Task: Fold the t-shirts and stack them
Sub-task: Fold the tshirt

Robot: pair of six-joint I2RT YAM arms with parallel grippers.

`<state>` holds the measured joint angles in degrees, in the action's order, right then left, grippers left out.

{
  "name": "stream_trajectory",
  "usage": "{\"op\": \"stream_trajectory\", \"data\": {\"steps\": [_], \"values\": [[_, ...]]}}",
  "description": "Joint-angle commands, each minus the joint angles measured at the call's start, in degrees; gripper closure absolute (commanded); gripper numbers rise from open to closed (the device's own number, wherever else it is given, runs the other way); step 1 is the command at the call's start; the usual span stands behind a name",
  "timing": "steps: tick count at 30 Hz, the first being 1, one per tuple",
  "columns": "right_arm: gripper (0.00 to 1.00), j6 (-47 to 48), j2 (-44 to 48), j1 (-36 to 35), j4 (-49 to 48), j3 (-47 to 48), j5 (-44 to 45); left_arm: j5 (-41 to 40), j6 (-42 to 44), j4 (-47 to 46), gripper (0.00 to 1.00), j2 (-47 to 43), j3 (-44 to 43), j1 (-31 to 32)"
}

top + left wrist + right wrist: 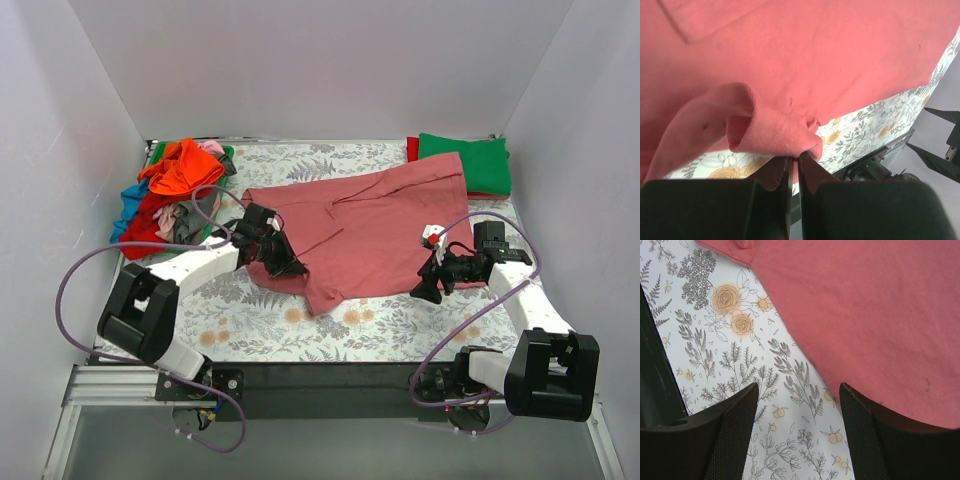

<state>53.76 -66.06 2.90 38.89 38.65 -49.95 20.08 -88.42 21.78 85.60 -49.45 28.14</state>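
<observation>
The dusty-rose t-shirt (370, 230) lies spread over the floral table covering (260, 325), and the left gripper (794, 165) is clamped shut on a bunched fold of cloth at that shirt's near-left edge, the fold raised slightly off the covering. The left arm stretches low from its base toward the shirt's left side, while the right arm bends in toward the shirt's near-right hem, its right gripper (797, 410) standing wide open just above that hem, holding nothing
</observation>
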Motion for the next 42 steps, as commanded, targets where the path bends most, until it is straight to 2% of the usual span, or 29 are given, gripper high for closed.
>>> {"op": "stream_trajectory", "data": {"steps": [1, 6, 9, 13, 16, 21, 33, 36, 37, 38, 42], "values": [[0.28, -0.14, 0.67, -0.08, -0.22, 0.11, -1.81, 3.30, 3.43, 0.02, 0.94, 3.16, -3.19, 0.16], [0.28, -0.14, 0.58, -0.08, -0.31, 0.11, -1.72, 3.22, 5.62, 0.37, 0.85, 4.75, -3.11, 0.16], [0.28, -0.14, 0.41, -0.08, -0.31, 0.11, -1.73, 1.38, 6.68, 0.54, 0.77, 3.00, -2.41, 0.16], [0.28, -0.14, 0.32, -0.08, -0.31, 0.11, -1.73, -0.56, 9.32, 1.68, 0.58, 0.27, -2.67, 0.16], [0.28, -0.14, 0.32, -0.08, -0.22, 0.11, -1.81, -3.10, 10.02, 2.48, 0.55, -1.49, -2.58, -0.36], [0.28, -0.06, 0.41, -0.08, -0.14, 0.11, -1.90, -2.85, 8.97, 1.52, 0.53, -1.14, -1.44, -1.60], [0.28, 0.03, 0.50, -0.08, -0.22, 0.11, -1.99, 0.67, 8.88, -0.42, 0.55, 6.68, -5.21, -1.60], [0.28, 0.03, 0.58, -0.08, -0.13, 0.11, -1.90, 1.63, 9.23, -0.60, 0.67, 8.78, -6.96, -1.51], [0.28, 0.12, 0.58, -0.08, -0.13, 0.11, -1.99, 1.72, 9.32, -0.69, 0.82, 9.05, -7.41, -1.60], [0.28, 0.12, 0.58, -0.08, -0.13, 0.11, -1.90, 1.98, 9.32, -0.77, 0.89, 9.14, -7.76, -1.60], [0.27, 0.73, 0.85, -0.08, 0.13, -0.07, -2.43, 3.04, 9.93, 0.27, 0.93, 8.18, -9.26, -1.51]]}}
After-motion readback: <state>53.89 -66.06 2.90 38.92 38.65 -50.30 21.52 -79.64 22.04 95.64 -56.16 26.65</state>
